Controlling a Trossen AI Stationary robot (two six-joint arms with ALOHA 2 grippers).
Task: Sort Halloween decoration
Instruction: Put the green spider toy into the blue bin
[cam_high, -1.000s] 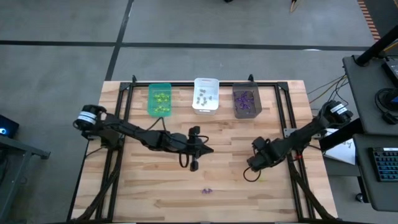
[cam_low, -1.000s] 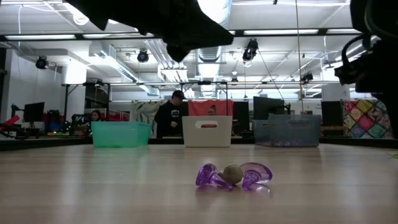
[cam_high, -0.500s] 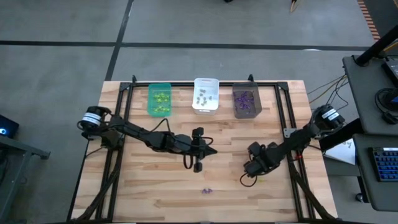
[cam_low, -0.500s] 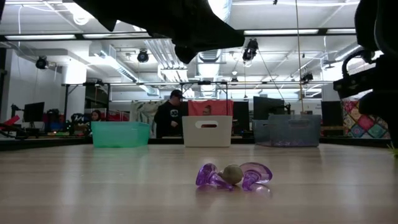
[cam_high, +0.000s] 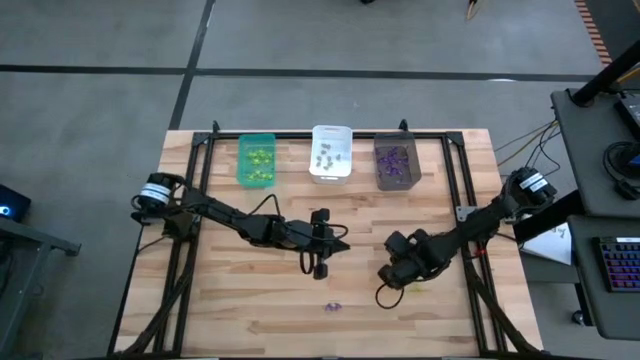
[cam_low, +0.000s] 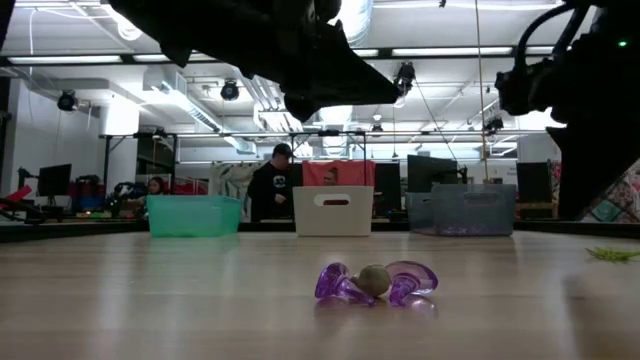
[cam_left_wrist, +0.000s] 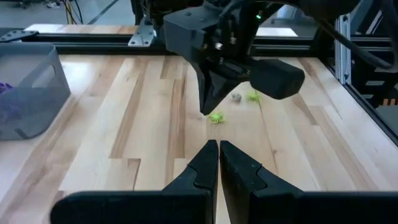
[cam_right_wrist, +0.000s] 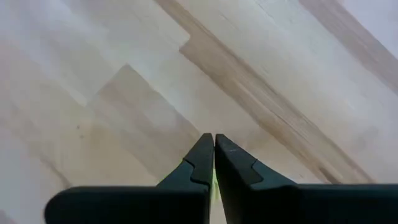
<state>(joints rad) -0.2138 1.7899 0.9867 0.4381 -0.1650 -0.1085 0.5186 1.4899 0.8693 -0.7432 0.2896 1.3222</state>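
Sorting table, nearest edge to farthest. Nearest the front, a purple trinket (cam_low: 376, 282) with a greyish bead at its middle lies alone on the bare wooden table (cam_high: 230, 310), touched by neither arm.

Just beyond it and to the right, the right claw (cam_high: 384, 277) now hangs low over the boards, having slid left and nearer over the last second. Its fingers are pressed together; a thin sliver of yellow-green shows between the tips in the right wrist view, but whether anything is actually gripped cannot be told.

In the left wrist view a yellow-green trinket (cam_left_wrist: 216, 117), a second yellow-green trinket (cam_left_wrist: 254, 96) and a small greyish trinket (cam_left_wrist: 236, 97) lie on the boards beneath and just behind that right claw.

At mid-table the left claw (cam_high: 320, 266) has crept right and nearer as well, fingers fully together and holding nothing.

Along the far edge stand three bins: a green bin (cam_high: 243, 165) with yellow-green pieces, a white bin (cam_high: 331, 175) with greyish ones, and a grey bin (cam_high: 380, 165) with purple ones.

Both arms converging on the near half suggests that the few loose pieces are the remaining work, the sorting being largely done.
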